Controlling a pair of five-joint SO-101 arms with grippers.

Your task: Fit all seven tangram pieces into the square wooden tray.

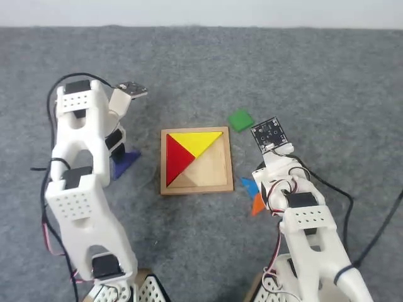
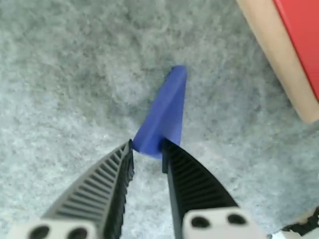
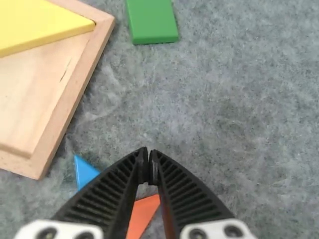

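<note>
Tray (image 1: 196,189), frame centre: two triangles (image 1: 196,142) inside, four pieces (image 1: 240,119) outside by my count. Left hand (image 2: 147,145) grips dark blue piece (image 2: 167,112); right hand (image 3: 148,152) closed, empty.

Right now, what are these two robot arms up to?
They are filling a wooden tray with coloured puzzle pieces. A red triangle and a yellow triangle already lie in it. The left gripper pinches a dark blue piece beside the tray. The right gripper is shut and empty by a light blue piece and an orange piece; a green piece lies apart.
</note>
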